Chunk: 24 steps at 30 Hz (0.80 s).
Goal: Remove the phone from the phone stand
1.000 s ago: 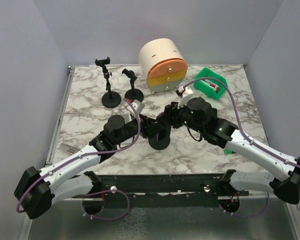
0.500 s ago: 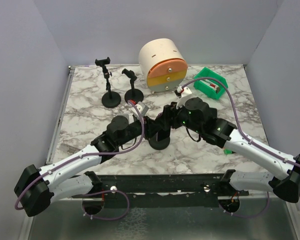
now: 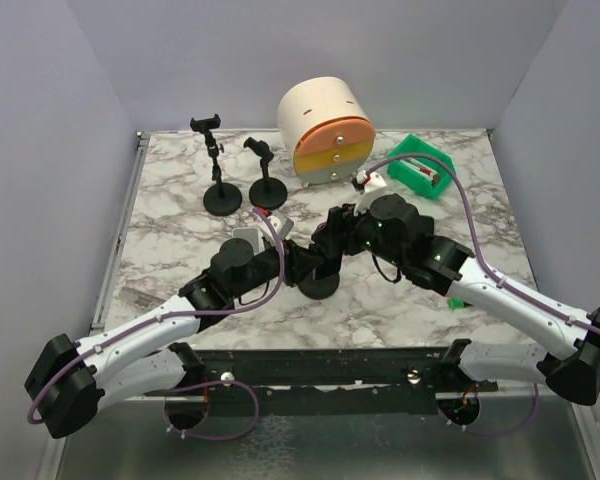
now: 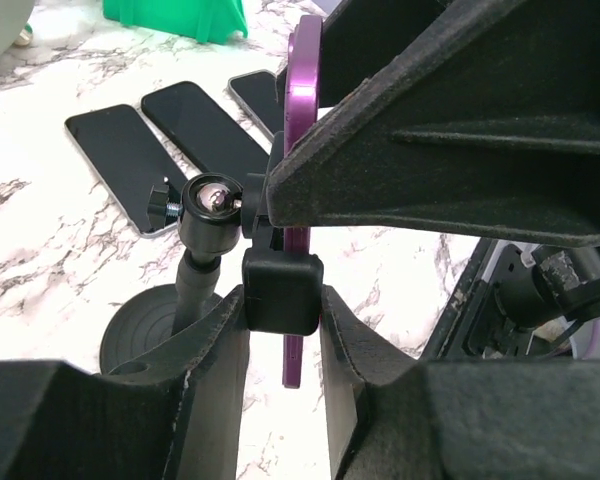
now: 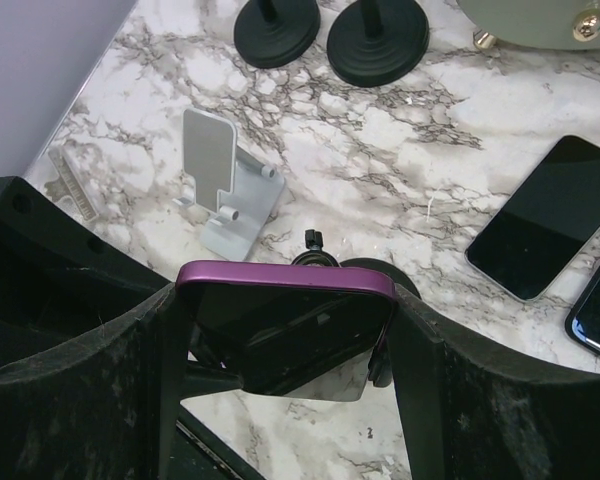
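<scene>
Purple phone (image 5: pixel 290 330) sits upright in the phone stand (image 4: pixel 202 205), mid desk (image 3: pixel 180 200). The right pincer (image 5: pixel 288 350) grips the phone by both side edges, jaws wide. The left pincer (image 4: pixel 282 335) is closed narrow on the phone stand at its lower clamp.

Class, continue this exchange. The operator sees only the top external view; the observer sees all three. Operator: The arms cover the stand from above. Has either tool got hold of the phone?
Observer: Yes. The right tool has a finger on each side edge of the purple phone.
Operator: And the left tool?
Observer: The left tool grips the phone stand at its black clamp block, beside the ball joint.
Operator: What else lies out of my sight?
Observer: Three spare phones lie flat on the table beyond the stand.
</scene>
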### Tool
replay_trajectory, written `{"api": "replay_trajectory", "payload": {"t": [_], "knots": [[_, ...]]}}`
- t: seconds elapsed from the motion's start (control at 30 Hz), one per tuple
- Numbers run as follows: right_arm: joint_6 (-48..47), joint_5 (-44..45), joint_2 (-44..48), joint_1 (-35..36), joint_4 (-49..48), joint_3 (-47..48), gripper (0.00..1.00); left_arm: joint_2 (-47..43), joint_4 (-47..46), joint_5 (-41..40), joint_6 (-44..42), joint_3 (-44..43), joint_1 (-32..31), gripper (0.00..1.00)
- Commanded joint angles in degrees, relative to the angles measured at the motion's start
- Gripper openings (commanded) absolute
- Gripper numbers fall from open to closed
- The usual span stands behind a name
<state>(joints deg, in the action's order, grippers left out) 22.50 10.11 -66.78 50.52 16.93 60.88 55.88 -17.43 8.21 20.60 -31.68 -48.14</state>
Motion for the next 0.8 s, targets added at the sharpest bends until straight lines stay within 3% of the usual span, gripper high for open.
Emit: {"api": "replay_trajectory", "payload": {"t": [0.0, 0.13, 0.27, 0.3, 0.4, 0.43, 0.57, 0.77], "knots": [[-0.3, 2.3, -0.8, -0.6, 0.7, 1.6, 0.0, -1.9, -0.6, 1.1, 0.9, 0.9, -0.1, 0.32], [-0.2, 1.5, -1.0, -0.6, 0.5, 1.3, 0.0, -1.8, -3.2, 1.7, 2.4, 1.3, -0.1, 0.4], [0.1, 1.5, -0.9, -0.6, 0.8, 1.0, 0.0, -1.8, -5.0, 1.5, 3.3, 1.5, -0.1, 0.36], [0.1, 1.6, -0.8, -0.6, 1.0, 1.0, 0.0, -1.9, -5.1, 1.2, 3.4, 1.6, -0.1, 0.33], [0.3, 2.0, -0.2, -0.6, 1.3, 0.6, 0.03, -2.9, -5.2, 0.2, 3.0, 2.1, -0.1, 0.09], [0.4, 2.0, 0.2, -0.6, 1.2, 0.1, 0.09, -3.2, -5.1, -0.2, 2.8, 2.3, -0.1, 0.01], [1.5, 1.3, 1.4, -0.6, 0.7, -1.4, 0.46, -4.0, -4.9, -0.7, 2.3, 3.2, -0.1, 0.0], [3.6, -1.2, 1.4, -0.6, 0.4, -2.7, 0.74, -4.1, -4.9, 0.0, 2.3, 3.6, -0.1, 0.0]]}}
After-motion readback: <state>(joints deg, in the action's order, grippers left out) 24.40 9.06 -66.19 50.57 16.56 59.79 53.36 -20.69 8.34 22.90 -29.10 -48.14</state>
